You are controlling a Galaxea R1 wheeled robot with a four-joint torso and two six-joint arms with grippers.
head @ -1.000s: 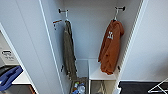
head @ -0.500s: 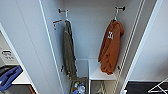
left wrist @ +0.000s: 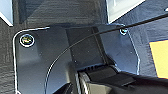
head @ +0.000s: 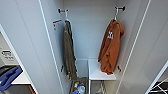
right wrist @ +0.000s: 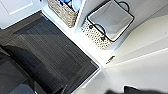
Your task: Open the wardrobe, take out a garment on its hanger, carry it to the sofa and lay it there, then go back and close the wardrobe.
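facing the open wardrobe [head: 155, 37], we must reach the hanger [head: 115, 15] above the garment [head: 110, 47]; our right gripper stands open; we cannot tell how our left one stands.

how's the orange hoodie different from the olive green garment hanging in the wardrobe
The orange hoodie hangs at the right of the open wardrobe; the olive-green garment hangs at the left. The hoodie bears a small white chest print, the green one shows none. The hoodie looks wider and bunched, the green one narrow and longer. Both hang from white hangers on wall hooks.
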